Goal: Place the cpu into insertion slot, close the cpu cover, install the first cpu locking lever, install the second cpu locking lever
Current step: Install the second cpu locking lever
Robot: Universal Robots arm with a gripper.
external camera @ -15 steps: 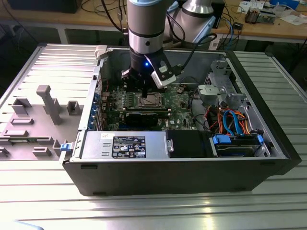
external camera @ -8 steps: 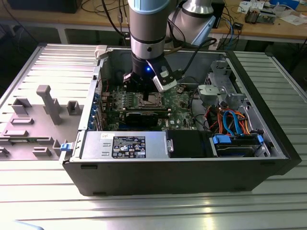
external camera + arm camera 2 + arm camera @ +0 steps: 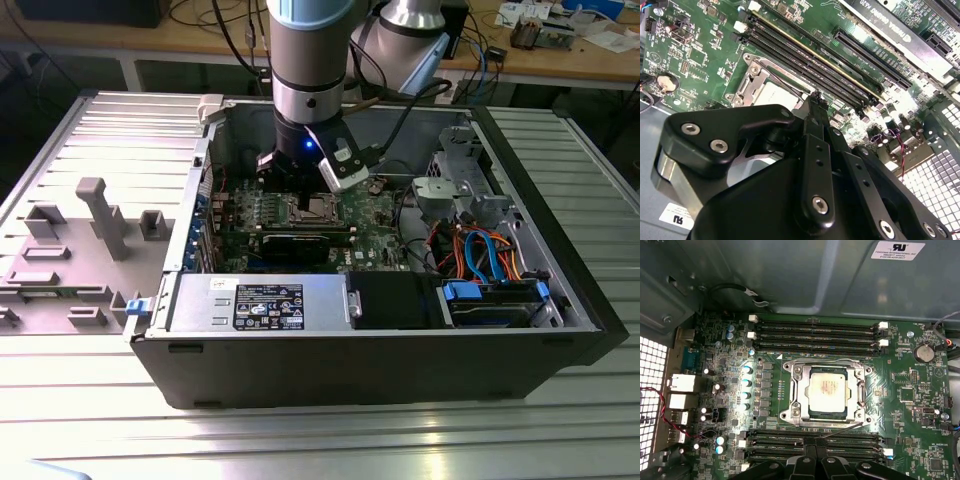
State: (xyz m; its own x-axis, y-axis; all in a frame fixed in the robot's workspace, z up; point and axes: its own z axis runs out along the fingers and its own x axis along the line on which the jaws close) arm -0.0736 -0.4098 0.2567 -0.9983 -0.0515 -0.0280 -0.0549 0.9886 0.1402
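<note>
Inside the open computer case [image 3: 400, 330], which lies on its side on the ribbed metal tabletop [image 3: 110, 130], the arm [image 3: 310, 60] reaches down over the green motherboard [image 3: 375, 215]. In the first wrist view the cpu [image 3: 828, 391] sits flat in the insertion slot [image 3: 790, 416], its pale metal top facing up, and the cpu cover [image 3: 858, 390] lies closed down around it as a silver frame. Thin wire locking levers run along the frame: one [image 3: 826, 360] along the edge nearest the upper memory slots [image 3: 815, 332], another [image 3: 842, 429] slanting at the edge by the lower memory slots [image 3: 815, 440]; whether either is latched cannot be told. The claw [image 3: 816, 446] hangs just above the lower memory slots, at about six o'clock from the socket in that picture, its two black fingers drawn close together with only a narrow gap and nothing between them. In the second wrist view the same fingers [image 3: 815, 120] stand together over the edge of the socket, the cpu's light top showing just beyond them. In the exterior view the socket lies at about six o'clock from the arm's wrist, with a long black expansion card [image 3: 300, 243] just beside it.
</note>
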